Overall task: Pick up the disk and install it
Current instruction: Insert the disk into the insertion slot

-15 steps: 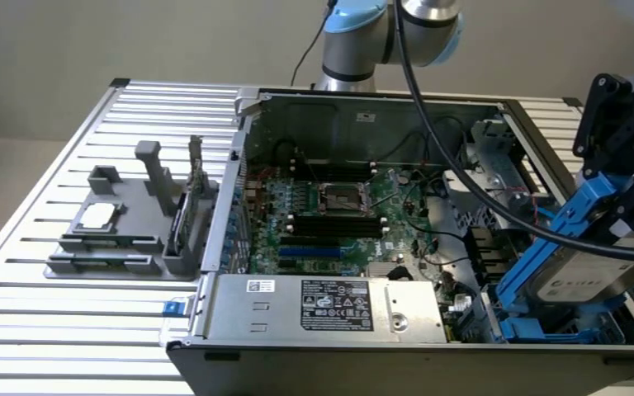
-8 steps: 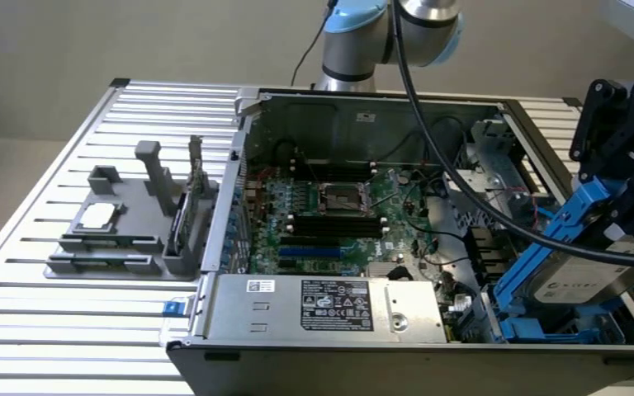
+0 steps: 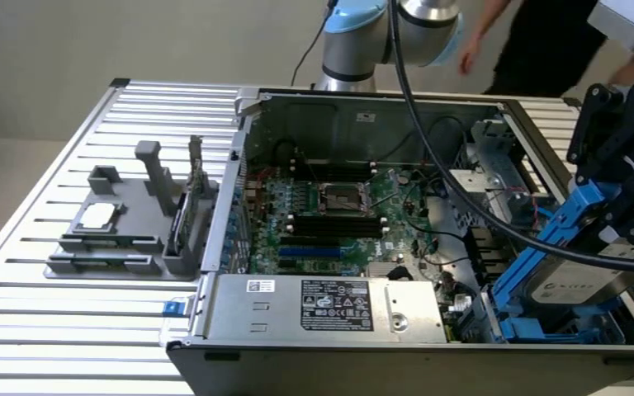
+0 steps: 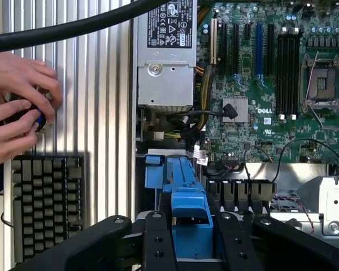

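Disk (image 3: 576, 285) sits clamped in the end effector (image 4: 193, 243), long axis steeply tilted. Its lower end points into the drive bay (image 3: 528, 327) just below.

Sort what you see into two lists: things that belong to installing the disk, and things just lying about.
Belonging to the job: the disk, gripped by the tool; the open computer case.
Just lying about: the grey holder with the small chip on it; the keyboard; a person's hands beside the keyboard.
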`<state>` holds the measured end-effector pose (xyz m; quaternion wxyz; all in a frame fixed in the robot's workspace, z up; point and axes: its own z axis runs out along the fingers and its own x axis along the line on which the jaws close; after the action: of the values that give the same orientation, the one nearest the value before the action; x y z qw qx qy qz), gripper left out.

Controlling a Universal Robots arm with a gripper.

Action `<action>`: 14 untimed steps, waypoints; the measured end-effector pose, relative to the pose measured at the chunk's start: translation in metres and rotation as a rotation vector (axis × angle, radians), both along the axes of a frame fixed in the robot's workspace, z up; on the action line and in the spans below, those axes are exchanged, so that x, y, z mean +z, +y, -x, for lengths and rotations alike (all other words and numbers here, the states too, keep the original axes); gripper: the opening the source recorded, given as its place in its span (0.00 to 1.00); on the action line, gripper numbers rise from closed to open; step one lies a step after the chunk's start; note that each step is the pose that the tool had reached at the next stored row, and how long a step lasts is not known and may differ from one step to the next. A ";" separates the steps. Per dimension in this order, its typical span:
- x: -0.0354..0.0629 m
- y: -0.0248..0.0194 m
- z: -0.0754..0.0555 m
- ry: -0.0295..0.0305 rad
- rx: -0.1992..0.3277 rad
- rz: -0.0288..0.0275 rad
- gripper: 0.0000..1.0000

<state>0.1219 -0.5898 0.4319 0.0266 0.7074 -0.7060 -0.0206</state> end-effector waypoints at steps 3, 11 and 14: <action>-0.0020 0.0000 0.000 -0.0019 -0.001 -0.0018 0.33; -0.0079 0.0000 0.001 -0.0026 -0.010 -0.0030 0.33; -0.0101 -0.0001 0.001 -0.0032 -0.015 -0.0045 0.33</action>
<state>0.1204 -0.5899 0.4218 0.0237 0.7022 -0.7113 -0.0212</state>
